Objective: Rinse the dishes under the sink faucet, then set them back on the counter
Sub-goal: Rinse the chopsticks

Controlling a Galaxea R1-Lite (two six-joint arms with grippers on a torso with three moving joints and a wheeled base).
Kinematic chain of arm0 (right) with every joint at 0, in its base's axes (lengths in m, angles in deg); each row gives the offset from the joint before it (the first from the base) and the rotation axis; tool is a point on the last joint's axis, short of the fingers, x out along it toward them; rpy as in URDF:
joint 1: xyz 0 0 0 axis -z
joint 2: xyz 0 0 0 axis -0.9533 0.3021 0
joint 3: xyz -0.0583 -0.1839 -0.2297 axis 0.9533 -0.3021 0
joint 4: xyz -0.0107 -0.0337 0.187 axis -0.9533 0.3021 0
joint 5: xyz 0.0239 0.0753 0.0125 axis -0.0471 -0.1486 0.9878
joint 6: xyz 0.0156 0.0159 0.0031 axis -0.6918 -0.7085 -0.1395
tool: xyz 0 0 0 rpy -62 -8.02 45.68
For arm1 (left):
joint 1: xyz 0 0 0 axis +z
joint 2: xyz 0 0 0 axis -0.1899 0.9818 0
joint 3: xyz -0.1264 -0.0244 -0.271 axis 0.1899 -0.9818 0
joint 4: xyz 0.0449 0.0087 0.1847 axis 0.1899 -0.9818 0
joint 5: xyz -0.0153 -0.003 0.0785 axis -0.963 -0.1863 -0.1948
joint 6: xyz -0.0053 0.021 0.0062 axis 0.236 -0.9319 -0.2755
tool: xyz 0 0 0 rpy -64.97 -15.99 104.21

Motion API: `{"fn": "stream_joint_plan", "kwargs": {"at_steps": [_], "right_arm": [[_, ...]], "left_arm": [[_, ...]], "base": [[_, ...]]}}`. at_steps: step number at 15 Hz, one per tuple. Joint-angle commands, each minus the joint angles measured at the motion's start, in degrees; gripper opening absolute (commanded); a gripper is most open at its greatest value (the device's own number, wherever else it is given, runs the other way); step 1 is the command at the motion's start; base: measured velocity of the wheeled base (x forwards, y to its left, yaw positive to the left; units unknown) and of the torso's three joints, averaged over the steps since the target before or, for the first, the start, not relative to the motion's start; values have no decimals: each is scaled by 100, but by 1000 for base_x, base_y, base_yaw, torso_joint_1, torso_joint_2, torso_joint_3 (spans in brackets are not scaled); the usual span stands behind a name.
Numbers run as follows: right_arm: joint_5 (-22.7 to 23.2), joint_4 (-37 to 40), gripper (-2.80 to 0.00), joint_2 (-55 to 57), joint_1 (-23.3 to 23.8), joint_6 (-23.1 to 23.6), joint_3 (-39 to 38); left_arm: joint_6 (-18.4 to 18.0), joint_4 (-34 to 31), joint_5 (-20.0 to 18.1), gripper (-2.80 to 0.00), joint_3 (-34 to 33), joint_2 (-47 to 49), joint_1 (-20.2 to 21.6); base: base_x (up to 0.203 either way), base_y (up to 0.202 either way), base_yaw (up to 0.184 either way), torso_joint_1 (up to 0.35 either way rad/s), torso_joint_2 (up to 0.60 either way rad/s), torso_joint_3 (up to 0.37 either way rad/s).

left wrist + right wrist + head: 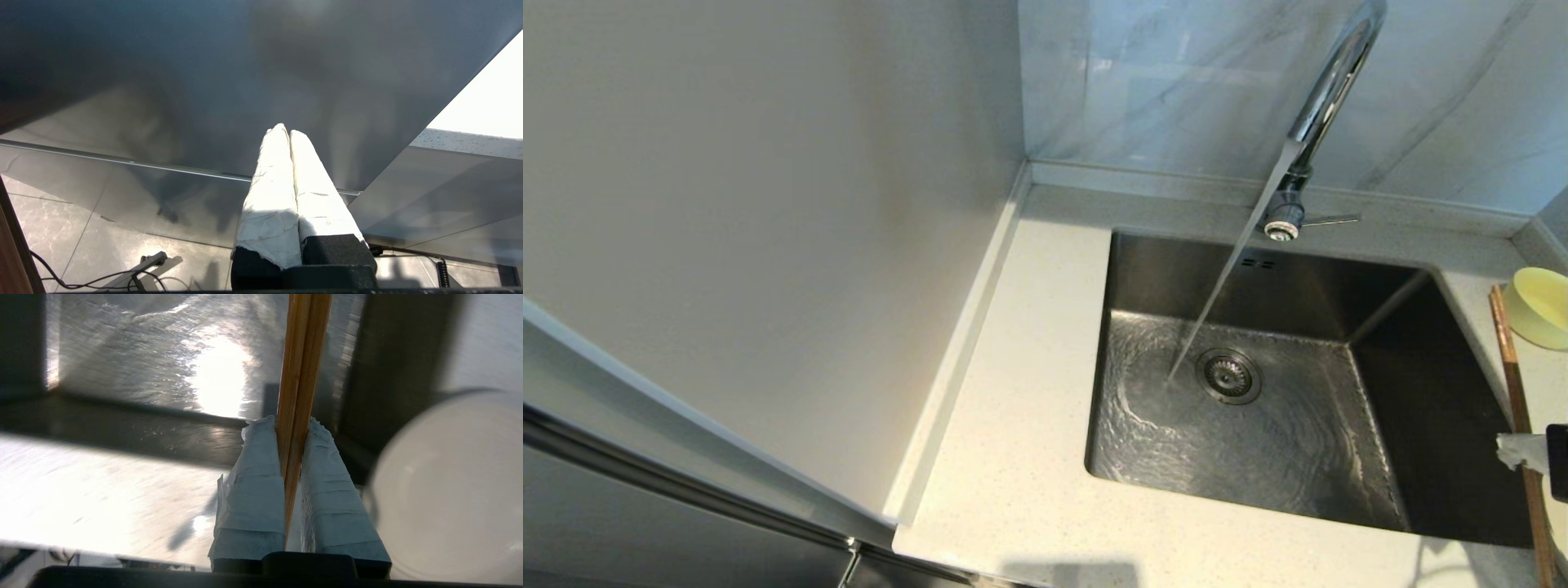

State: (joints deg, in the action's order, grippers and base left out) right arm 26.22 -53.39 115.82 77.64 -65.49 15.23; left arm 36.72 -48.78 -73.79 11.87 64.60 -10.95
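Note:
My right gripper point(1529, 451) is at the head view's right edge, shut on the brown chopsticks point(1515, 384), which run along the sink's right rim. In the right wrist view the chopsticks point(302, 355) are pinched between the taped fingers point(253, 486) and point out over the wet sink floor. The white plate point(449, 490) lies close beside the right gripper point(293, 422). The pale yellow bowl point(1539, 306) sits on the counter at the far right. Water streams from the chrome faucet point(1327, 90) into the sink point(1258, 441) next to the drain strainer point(1228, 376). My left gripper point(285, 130) is shut and empty, parked left of the counter.
The faucet's thin lever point(1331, 220) points right at its base. The speckled counter point(1029, 392) wraps the sink's left and front. A grey wall panel point(768, 204) stands to the left, and the marble wall point(1176, 82) is behind.

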Motion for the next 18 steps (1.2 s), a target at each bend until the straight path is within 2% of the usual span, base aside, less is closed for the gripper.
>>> {"fn": "stream_joint_plan", "kwargs": {"at_steps": [1, 3, 9, 11, 18], "right_arm": [[-214, -10, -280, -269, -905, -126, -96], [-692, -182, -280, -83, -1619, -274, -148], [-1898, -2446, -280, 1590, -2548, -576, -172], [-2093, -3060, -280, 1922, -2792, -665, -139], [-2555, -3543, -280, 2504, -3261, -801, 244]], "left_arm": [[0, 0, 1, -280, 0, 0, 0], [0, 0, 1, -280, 0, 0, 0], [0, 0, 1, -280, 0, 0, 0], [0, 0, 1, -280, 0, 0, 0], [0, 0, 1, -280, 0, 0, 0]], "base": [[0, 0, 0, 0, 0, 0], [0, 0, 0, 0, 0, 0], [0, 0, 0, 0, 0, 0], [0, 0, 0, 0, 0, 0], [0, 0, 0, 0, 0, 0]]}}
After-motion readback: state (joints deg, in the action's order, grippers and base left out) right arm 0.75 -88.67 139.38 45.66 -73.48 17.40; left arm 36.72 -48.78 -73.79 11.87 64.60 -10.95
